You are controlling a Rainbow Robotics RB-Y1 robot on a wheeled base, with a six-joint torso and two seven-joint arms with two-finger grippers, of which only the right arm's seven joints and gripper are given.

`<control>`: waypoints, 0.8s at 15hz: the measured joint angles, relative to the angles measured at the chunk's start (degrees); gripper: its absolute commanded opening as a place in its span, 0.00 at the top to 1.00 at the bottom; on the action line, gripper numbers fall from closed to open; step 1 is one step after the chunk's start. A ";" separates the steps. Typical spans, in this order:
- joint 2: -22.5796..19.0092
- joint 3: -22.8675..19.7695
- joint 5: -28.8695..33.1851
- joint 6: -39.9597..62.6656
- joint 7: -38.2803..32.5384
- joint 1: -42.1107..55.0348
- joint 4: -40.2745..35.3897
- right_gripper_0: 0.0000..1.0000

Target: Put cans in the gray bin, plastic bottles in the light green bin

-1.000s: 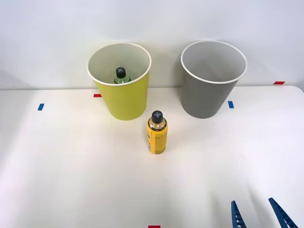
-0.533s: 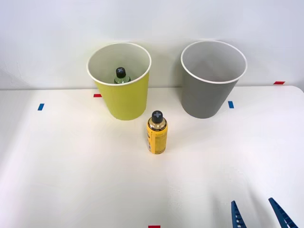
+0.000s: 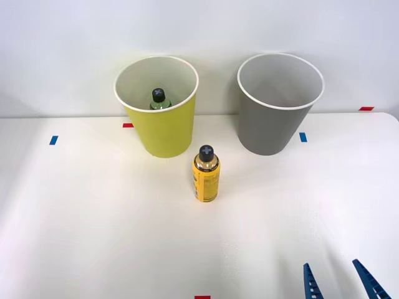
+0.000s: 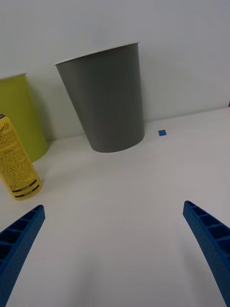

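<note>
A plastic bottle with a yellow label and black cap (image 3: 206,174) stands upright on the white table, just in front of the light green bin (image 3: 159,128). A second, greenish bottle (image 3: 159,98) with a black cap stands inside that bin. The gray bin (image 3: 274,124) stands to its right, nothing visible inside. My right gripper (image 3: 340,283) hovers open at the table's near right edge, well short of the bottle, with nothing between its fingers. In the right wrist view the gray bin (image 4: 108,103) is straight ahead, with the yellow bottle (image 4: 17,163) and the green bin (image 4: 19,117) off to one side.
Small blue tape marks (image 3: 53,140) (image 3: 303,137) and red ones (image 3: 128,125) (image 3: 366,108) (image 3: 202,297) lie on the table (image 3: 93,218). A white wall rises right behind the bins.
</note>
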 measured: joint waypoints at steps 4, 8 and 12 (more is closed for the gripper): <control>0.00 0.00 0.00 0.00 0.00 0.00 0.00 0.00; 0.00 0.00 0.00 0.00 0.00 0.00 0.00 0.00; 0.00 0.00 0.00 0.00 0.00 0.00 0.00 0.00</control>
